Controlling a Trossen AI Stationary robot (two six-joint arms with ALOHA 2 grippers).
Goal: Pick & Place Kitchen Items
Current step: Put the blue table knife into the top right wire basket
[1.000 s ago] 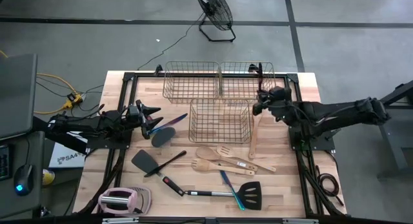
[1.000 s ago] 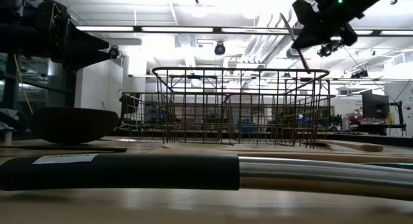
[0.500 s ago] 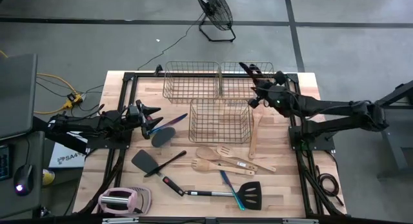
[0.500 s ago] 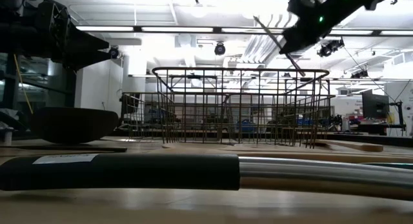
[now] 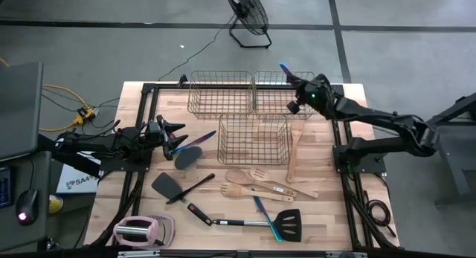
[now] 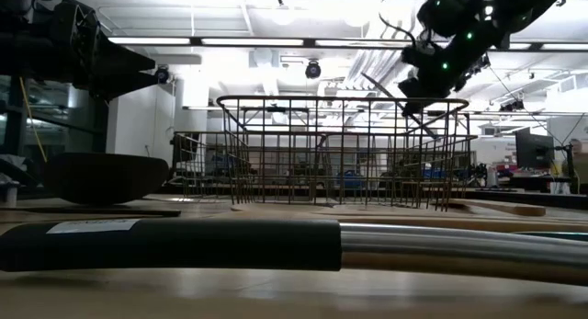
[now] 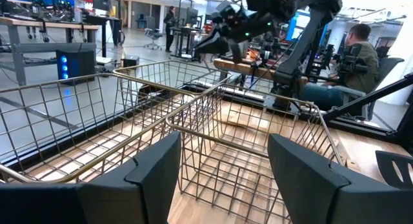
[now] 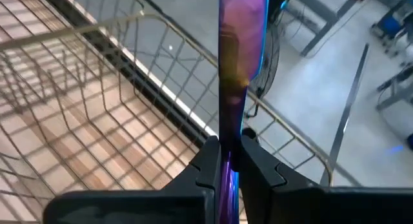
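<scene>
The right gripper (image 5: 301, 91) is closed on a thin iridescent utensil (image 8: 240, 62) above the far right copper basket (image 5: 277, 91). Only the right wrist view shows the fingers (image 8: 206, 161) pinching it; from above only its tip is seen. The left gripper (image 5: 175, 135) waits open at the table's left side, beside a black spoon (image 5: 188, 157) — but held well above it. Wooden spoons (image 5: 256, 185) and a black spatula (image 5: 167, 186) lie on the pale wooden table (image 5: 327, 213). A floor fan (image 5: 248, 13) stands behind, and a seated person (image 7: 352, 59) is in the room.
</scene>
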